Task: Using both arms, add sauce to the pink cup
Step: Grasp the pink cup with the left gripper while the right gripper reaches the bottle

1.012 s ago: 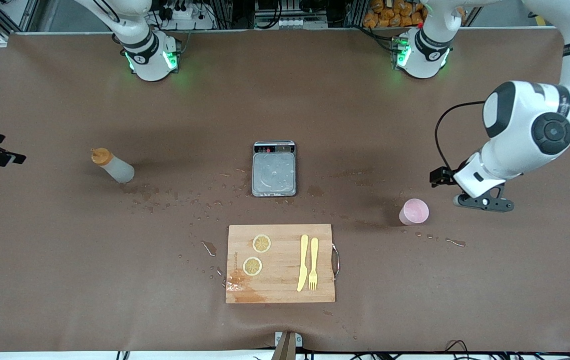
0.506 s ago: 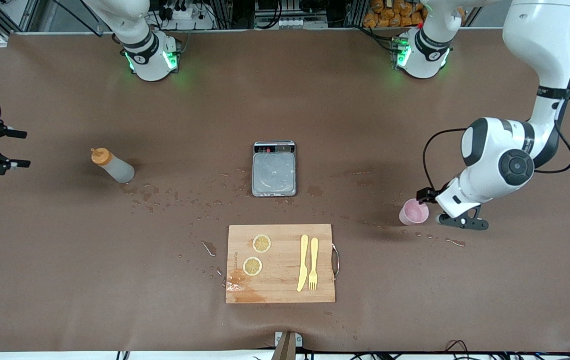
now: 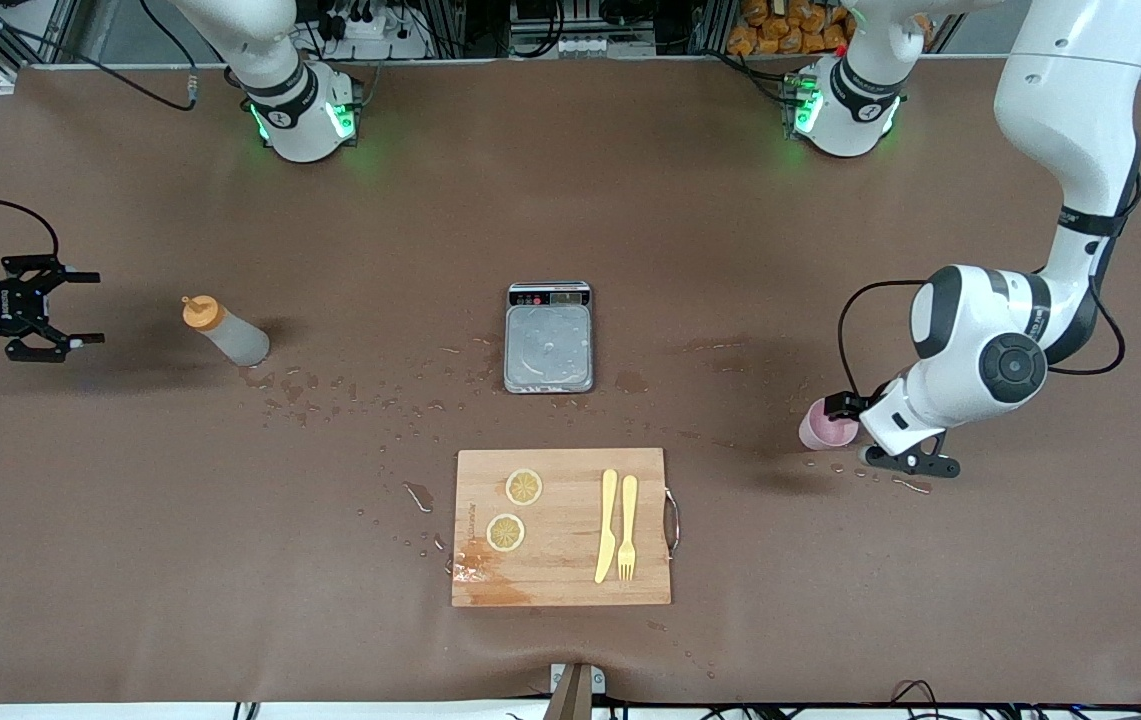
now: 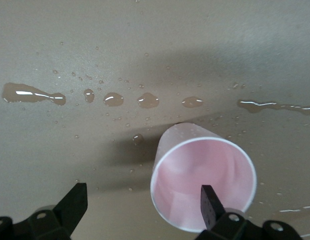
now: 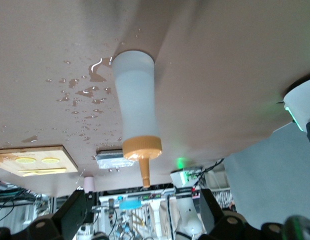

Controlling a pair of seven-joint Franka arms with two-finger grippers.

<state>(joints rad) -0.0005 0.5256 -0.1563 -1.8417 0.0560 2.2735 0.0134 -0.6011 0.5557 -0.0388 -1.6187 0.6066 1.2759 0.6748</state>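
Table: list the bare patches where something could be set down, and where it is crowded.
Free: the stretch between the kitchen scale and the arm bases, and the ground between the cutting board and each end of the table. Crowded: droplets between squeeze bottle, scale and board; the open left gripper at the pink cup; the open right gripper beside the bottle.

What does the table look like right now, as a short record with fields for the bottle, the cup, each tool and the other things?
bottle: squeeze bottle upright, toward the right arm's end, untouched
cup: pink cup upright, toward the left arm's end
left tool: left tool open, at the cup, one finger over its rim, not gripping
right tool: right tool open, beside the bottle, apart from it
middle: scale; cutting board nearer the camera
spills: droplets on the table
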